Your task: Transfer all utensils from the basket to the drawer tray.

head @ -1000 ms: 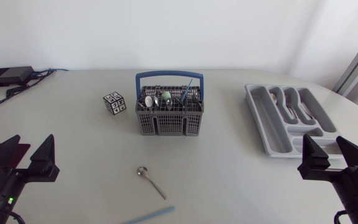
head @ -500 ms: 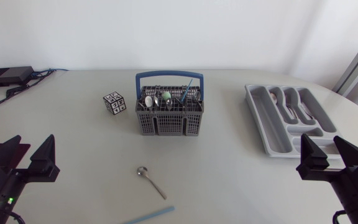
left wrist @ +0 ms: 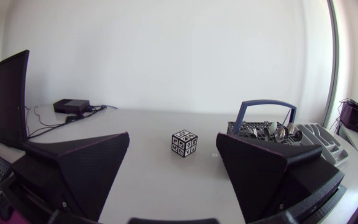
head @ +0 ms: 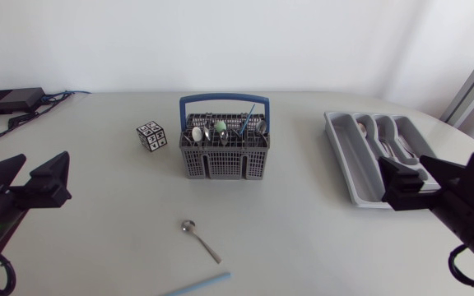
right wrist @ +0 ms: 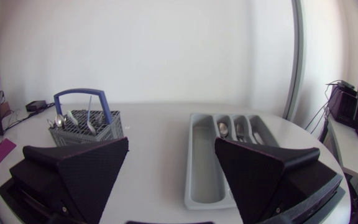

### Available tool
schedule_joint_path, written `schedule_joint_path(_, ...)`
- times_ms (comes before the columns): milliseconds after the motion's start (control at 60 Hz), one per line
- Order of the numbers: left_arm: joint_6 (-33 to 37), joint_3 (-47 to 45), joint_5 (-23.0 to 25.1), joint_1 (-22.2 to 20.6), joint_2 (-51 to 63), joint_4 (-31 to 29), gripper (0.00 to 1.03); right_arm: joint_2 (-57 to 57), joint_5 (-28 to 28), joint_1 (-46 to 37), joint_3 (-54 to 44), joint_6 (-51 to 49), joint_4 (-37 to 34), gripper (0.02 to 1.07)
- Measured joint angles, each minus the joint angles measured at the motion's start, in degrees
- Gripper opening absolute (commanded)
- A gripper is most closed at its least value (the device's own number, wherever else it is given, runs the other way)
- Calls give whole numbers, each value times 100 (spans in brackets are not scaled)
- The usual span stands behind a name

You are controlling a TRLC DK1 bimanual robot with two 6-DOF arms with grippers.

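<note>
basket (head: 223,152) mid-table, utensils (head: 220,131) upright in it | tray (head: 354,168) to its right, cutlery (right wrist: 224,129) in far slots | spoon (head: 200,239) and blue strip (head: 197,284) loose on table | black-white patterned cube (head: 151,135) left of basket | left gripper (head: 46,160) and right gripper (right wrist: 172,141) spread wide, empty; right one over tray's near end

The basket (head: 223,156) is grey moulded plastic, a matt lattice under a smooth blue plastic handle (head: 223,100), while some of the utensils (head: 197,133) standing in it and the spoon (head: 199,239) lying on the table (head: 303,238) are polished metal with bright glints. The drawer tray (head: 352,156) is smooth grey plastic with a dull sheen, the cutlery (right wrist: 224,129) inside it is shiny metal, and the blue stick (head: 196,285) looks like plastic. The table is smooth, off-white and nearly matt, the cube (head: 151,136) has matt black-and-white printed faces, and the left gripper (left wrist: 173,134) and right gripper (right wrist: 172,140) have matt black, finely grained fingers (left wrist: 79,162).
</note>
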Motion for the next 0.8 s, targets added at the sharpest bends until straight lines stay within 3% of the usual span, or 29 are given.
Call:
schedule_joint_path(150, -225, 516, -105, -210, 1104, -50, 96, 1121, 76, 568, 684, 98, -365, 102)
schedule_joint_path(483, -525, 1296, -573, -1126, 2389, -1010, 96, 3501, 372, 2127, 2269, 247, -1659, 102)
schedule_joint_path(650, 382, 1698, -599, -1311, 2909, -1462, 96, 4371, -334, 2712, 2599, -286, -1971, 102)
schedule_joint_path(800, 1176, 1947, -501, -1379, 3276, -1814, 96, 5187, -485, 3077, 3025, -625, -2267, 102)
